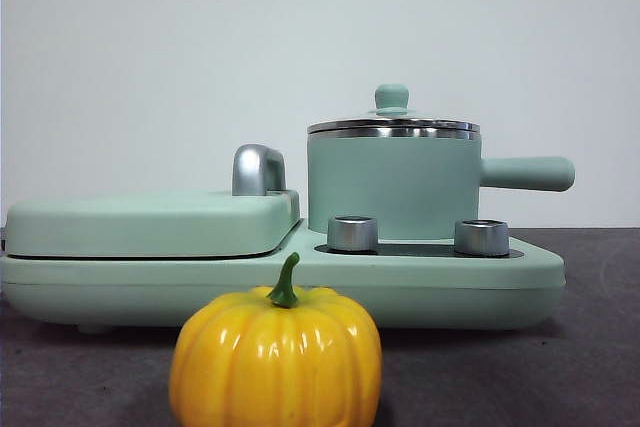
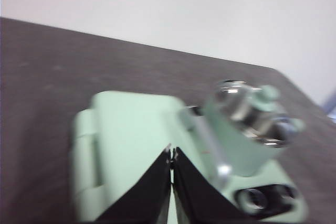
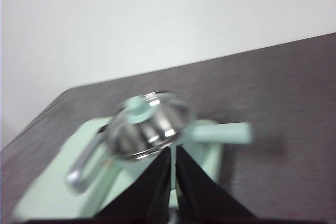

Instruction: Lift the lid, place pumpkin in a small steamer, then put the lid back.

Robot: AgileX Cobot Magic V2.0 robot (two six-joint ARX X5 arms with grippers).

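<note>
Pumpkin (image 1: 276, 359), a glossy yellow-orange ribbed toy with a green stem, stood on the dark table (image 1: 590, 347), blocking our view of the wide mint-green cooker base (image 1: 470, 292). Behind, we saw the mint-green small steamer (image 1: 395, 187) with its glass lid (image 1: 392, 125) on, then two steel dials (image 1: 352, 233). Left gripper (image 2: 171, 153) and right gripper (image 3: 173, 153) hung closed, holding nothing. We read no lettering.

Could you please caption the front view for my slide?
Pumpkin waits before the small steamer, lid still on.
</note>
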